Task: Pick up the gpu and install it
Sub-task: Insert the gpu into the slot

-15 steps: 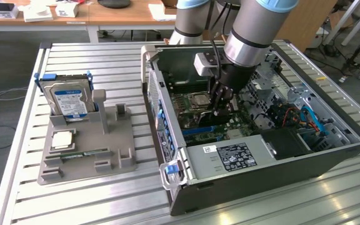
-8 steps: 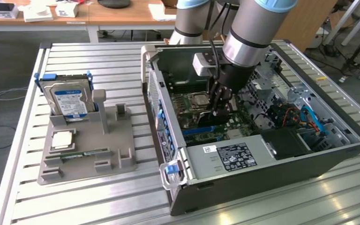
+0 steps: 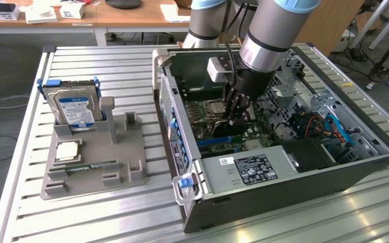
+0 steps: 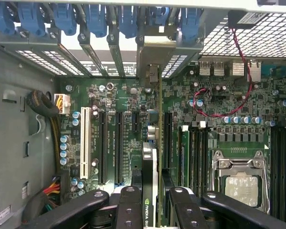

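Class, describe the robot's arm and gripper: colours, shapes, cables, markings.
The arm is a silver-grey cylinder with light-blue joint rings and a black wrist section. A pale box and black cable sit beside it. The gripper is black, with rounded, linked fingers.

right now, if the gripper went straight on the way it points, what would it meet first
Likely the motherboard: the gripper holds the gpu edge-on towards the expansion slots, so the card would touch there first. Depth is unclear.
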Action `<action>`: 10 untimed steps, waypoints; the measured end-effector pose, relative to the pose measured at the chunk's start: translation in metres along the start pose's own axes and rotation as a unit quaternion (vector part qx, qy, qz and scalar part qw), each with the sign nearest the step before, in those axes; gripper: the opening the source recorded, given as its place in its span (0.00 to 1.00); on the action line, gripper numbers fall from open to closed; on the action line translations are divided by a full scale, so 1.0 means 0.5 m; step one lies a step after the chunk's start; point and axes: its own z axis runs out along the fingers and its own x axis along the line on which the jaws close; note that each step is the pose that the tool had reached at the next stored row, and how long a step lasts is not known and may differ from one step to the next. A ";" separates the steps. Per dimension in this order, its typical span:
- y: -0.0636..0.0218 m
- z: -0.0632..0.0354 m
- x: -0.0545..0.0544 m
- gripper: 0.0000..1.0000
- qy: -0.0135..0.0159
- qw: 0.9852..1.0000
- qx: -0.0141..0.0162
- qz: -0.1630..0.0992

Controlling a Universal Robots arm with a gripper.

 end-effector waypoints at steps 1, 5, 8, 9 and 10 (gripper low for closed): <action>0.001 0.000 0.000 0.27 0.000 1.000 0.000 0.000; 0.004 0.000 0.000 0.27 0.000 1.000 0.000 0.000; 0.006 0.000 0.000 0.27 0.000 1.000 0.000 0.000; 0.008 0.001 0.000 0.27 0.000 1.000 0.000 0.000; 0.009 0.001 0.000 0.27 0.000 1.000 0.000 0.000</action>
